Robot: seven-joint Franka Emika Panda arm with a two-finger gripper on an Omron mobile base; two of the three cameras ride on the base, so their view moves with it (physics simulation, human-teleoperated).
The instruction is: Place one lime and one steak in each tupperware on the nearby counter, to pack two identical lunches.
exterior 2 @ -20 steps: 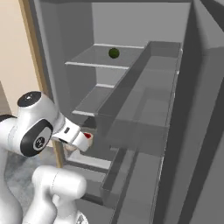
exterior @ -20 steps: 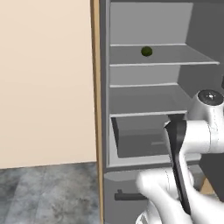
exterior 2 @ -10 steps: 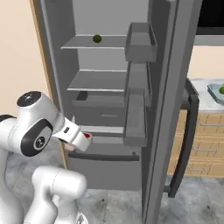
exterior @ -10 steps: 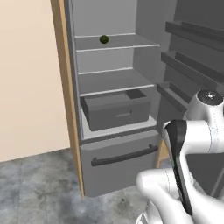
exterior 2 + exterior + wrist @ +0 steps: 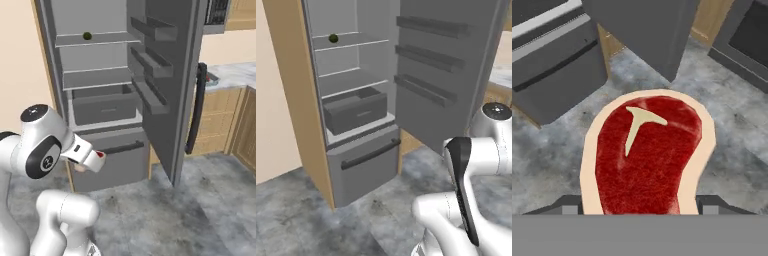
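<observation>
- Pincer (image 5: 643,212) grasps the steak (image 5: 648,159), the beige-rimmed slab with red centre and a pale T-shaped bone mark; in the hand view the meat sits between the two dark finger tips, which show at the lower left and lower right of it
- From the right base view, the steak's red end and pale rim peek out just beyond the white hand, low in front of the fridge (image 5: 107,75)
- One dark green lime (image 5: 333,38) lies on the fridge's upper shelf, towards the back, well apart from the pincer; it also shows in the right base view (image 5: 87,36)
- Below that shelf are a second shelf and a grey drawer bin (image 5: 355,110), and under them a closed freezer drawer with a dark handle bar (image 5: 370,155)
- Fridge door (image 5: 165,75) stands swung wide open, its three door racks facing inward, between the robot and the counter (image 5: 232,75)
- Marbled counter sits over light wooden cabinets (image 5: 220,117) to the right, beyond the door
- Grey mottled floor (image 5: 296,215) lies under everything
</observation>
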